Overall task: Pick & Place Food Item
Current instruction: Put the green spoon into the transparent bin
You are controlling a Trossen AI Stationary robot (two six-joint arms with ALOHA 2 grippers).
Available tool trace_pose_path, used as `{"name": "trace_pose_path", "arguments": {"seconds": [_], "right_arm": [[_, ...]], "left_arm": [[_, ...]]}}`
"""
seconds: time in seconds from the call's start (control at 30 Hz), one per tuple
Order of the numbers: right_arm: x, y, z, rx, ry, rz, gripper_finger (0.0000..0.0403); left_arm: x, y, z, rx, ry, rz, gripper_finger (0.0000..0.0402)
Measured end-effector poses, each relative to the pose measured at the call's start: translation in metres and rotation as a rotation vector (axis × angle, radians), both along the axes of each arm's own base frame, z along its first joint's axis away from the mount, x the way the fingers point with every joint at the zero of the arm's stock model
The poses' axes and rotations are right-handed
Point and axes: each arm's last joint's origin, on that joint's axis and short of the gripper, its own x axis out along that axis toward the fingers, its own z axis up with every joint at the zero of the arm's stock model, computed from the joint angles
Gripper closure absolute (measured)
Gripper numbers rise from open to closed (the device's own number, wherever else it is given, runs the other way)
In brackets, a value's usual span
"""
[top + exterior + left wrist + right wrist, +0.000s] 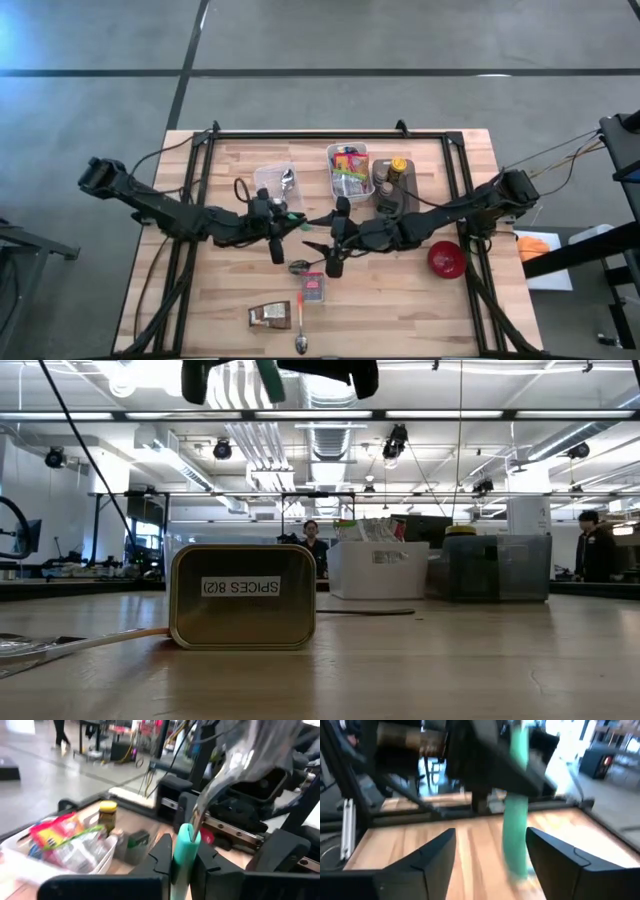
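Observation:
A utensil with a green handle (186, 842) and a shiny metal front part (220, 785) hangs above the middle of the table, between my two grippers. My left gripper (182, 857) is shut on the handle. It also shows in the high view (285, 222). My right gripper (490, 852) faces it from the table's right and is open. Its fingers stand on either side of the green handle (515, 830) with gaps, touching nothing. The food items lie in a clear bin (348, 170) at the far middle. My left gripper pinches the green handle (184, 851) between its two fingers. The fingers are about level and come from the table's left, and the handle runs down across them. The metal end sticks up above the fingers, leaning back over my left gripper. The utensil is lifted clear of the table.
On the table are a spice tin (313, 288) (243, 598), a brown packet (270, 315), an orange-handled spoon (301, 320), a red bowl (446, 259), a clear container holding a spoon (280, 182) and a yellow-lidded jar (398, 165). People stand in the room beyond.

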Motion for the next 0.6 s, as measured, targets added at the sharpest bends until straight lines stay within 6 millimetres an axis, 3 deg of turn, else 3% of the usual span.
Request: {"name": "trace_pose_path", "arguments": {"seconds": [0.33,0.6], "right_arm": [[-0.009,-0.003,-0.015,0.086,0.189,-0.052,0.0142],[-0.019,-0.006,-0.020,0.132,0.300,-0.098,0.0142]], "left_arm": [[-0.018,0.018,0.034,0.000,0.234,0.057,0.0379],[-0.019,0.061,0.035,-0.110,0.485,0.187,0.0379]]}}
